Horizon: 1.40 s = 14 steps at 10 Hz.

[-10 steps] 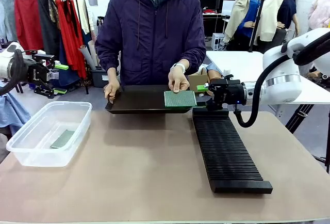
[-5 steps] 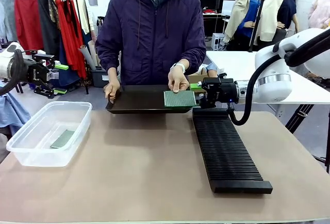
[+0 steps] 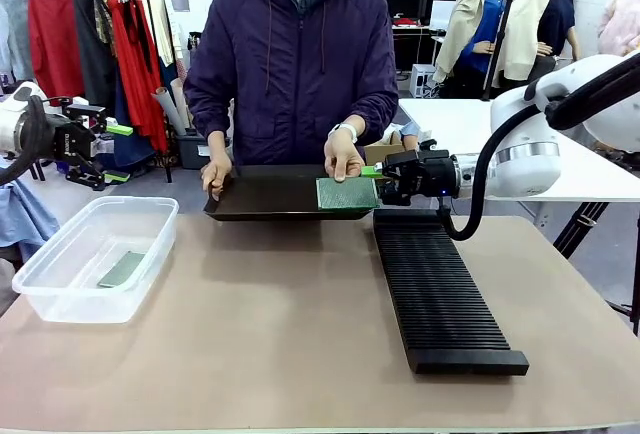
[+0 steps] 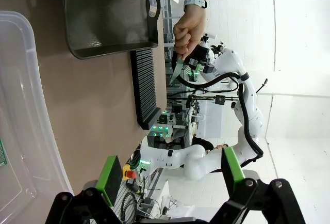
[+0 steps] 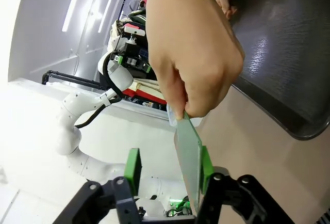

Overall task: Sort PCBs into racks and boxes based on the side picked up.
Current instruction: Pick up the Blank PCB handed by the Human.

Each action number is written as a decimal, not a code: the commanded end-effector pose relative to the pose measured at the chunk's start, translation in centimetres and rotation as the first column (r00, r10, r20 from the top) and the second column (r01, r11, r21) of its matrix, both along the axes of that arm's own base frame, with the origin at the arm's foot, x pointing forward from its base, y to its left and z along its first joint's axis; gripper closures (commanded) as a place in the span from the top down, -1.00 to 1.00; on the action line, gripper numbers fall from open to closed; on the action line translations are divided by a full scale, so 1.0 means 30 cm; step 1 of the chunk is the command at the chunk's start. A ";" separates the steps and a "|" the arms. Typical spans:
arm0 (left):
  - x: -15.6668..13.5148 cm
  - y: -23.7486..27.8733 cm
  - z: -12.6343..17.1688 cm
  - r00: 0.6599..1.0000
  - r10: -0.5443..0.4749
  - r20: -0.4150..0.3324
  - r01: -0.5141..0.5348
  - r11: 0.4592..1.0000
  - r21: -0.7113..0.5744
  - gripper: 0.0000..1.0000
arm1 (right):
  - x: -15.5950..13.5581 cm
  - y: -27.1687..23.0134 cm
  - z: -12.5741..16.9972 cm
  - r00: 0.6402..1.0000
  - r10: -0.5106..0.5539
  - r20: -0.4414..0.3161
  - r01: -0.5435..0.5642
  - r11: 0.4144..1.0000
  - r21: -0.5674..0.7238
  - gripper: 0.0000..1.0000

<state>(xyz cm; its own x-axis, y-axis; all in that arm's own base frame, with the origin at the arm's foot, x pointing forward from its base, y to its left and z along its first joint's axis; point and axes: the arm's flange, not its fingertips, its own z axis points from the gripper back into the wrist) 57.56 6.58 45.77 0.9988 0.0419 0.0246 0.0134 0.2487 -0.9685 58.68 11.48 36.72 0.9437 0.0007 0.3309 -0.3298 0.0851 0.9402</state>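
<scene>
A person's hand [image 3: 345, 159] holds a green PCB [image 3: 347, 193] over the right end of a flat black tray [image 3: 270, 194]. My right gripper [image 3: 376, 180] has come in from the right at the board's right edge. In the right wrist view the PCB [image 5: 188, 154] stands edge-on between the green pads [image 5: 133, 168], against one pad with a gap to the other, so my right gripper [image 5: 169, 166] is open around it. A second PCB [image 3: 122, 269] lies in the clear box [image 3: 60, 299]. The ribbed black rack [image 3: 435, 289] lies right of centre. My left gripper [image 3: 118, 152] hangs open off the table's left.
The person's other hand [image 3: 216, 174] holds the tray's left end at the far table edge. From the left wrist I see the box wall [image 4: 26, 131], the tray [image 4: 108, 12] and the rack [image 4: 147, 87]. Bare tabletop [image 3: 270, 324] lies between box and rack.
My right gripper has moved left to the board's right edge and its jaws have narrowed around it. The person's hand still holds the board. The left arm has not moved.
</scene>
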 end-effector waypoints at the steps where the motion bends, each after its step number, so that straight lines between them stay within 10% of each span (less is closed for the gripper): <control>1: -0.002 0.000 0.007 1.000 0.009 -0.005 -0.009 1.000 0.004 1.00 | 0.028 0.030 0.004 1.000 -0.005 0.002 0.005 1.000 -0.003 -0.94; 14: -0.002 0.000 0.007 1.000 0.009 -0.005 -0.009 1.000 0.004 1.00 | 0.017 0.043 -0.047 0.998 0.006 -0.061 -0.008 1.000 -0.029 -1.00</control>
